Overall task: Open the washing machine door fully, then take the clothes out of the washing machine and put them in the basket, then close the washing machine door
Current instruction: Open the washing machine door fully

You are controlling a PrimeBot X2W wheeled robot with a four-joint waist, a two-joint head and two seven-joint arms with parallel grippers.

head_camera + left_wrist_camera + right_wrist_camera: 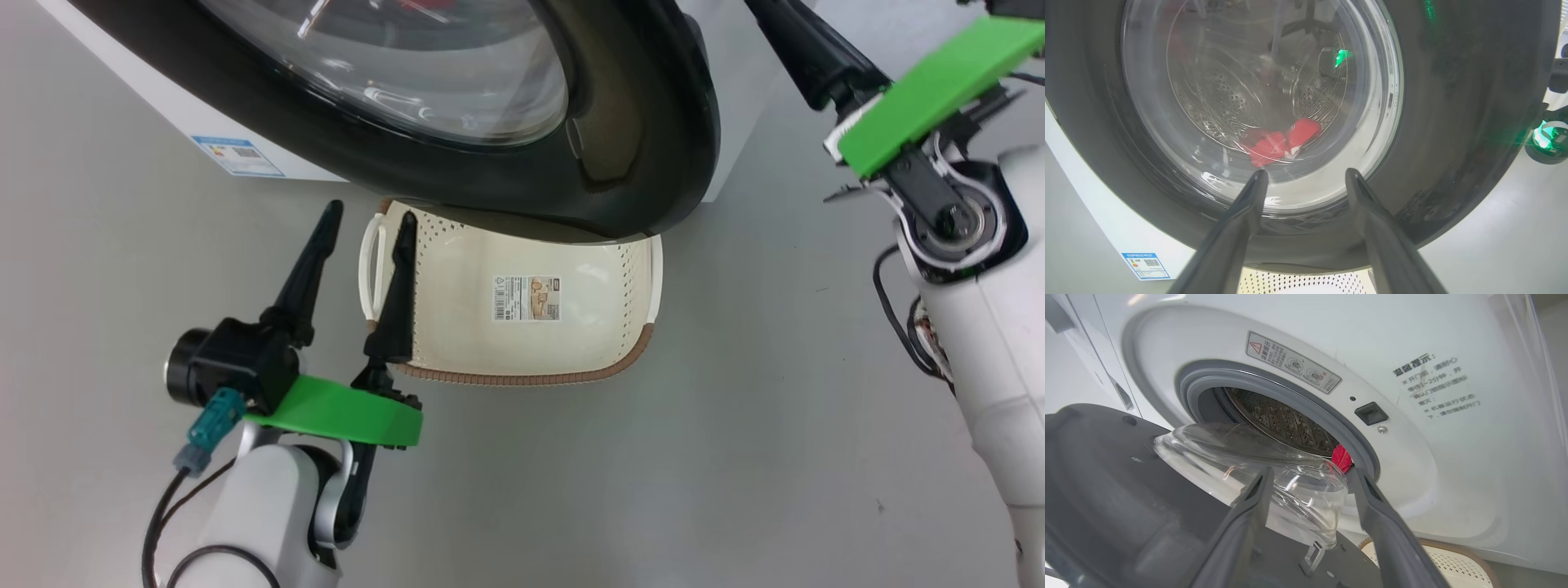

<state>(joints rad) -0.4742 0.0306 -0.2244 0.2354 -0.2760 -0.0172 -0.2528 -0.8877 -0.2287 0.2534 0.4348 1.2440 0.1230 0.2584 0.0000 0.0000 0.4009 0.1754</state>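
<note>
The washing machine door [645,122], glossy black with a glass bowl, stands partly open and overhangs the cream basket [506,380] on the floor. My left gripper [367,216] is open at the basket's left end, one finger over its rim. In the left wrist view, the left gripper [1304,173] points at the door [1453,122], and red clothes [1278,143] show through the glass. My right gripper [1308,473] is open with nothing held, behind the door [1106,477], facing the washing machine [1412,335]. A red garment [1342,457] lies at the drum's mouth.
The machine's white body [147,106] carries a blue label [237,155] at the upper left. The right arm's finger [808,49] and green wrist plate [931,90] reach in at the upper right. Grey floor [735,408] spreads around the basket. The basket's corner [1453,559] lies below the machine front.
</note>
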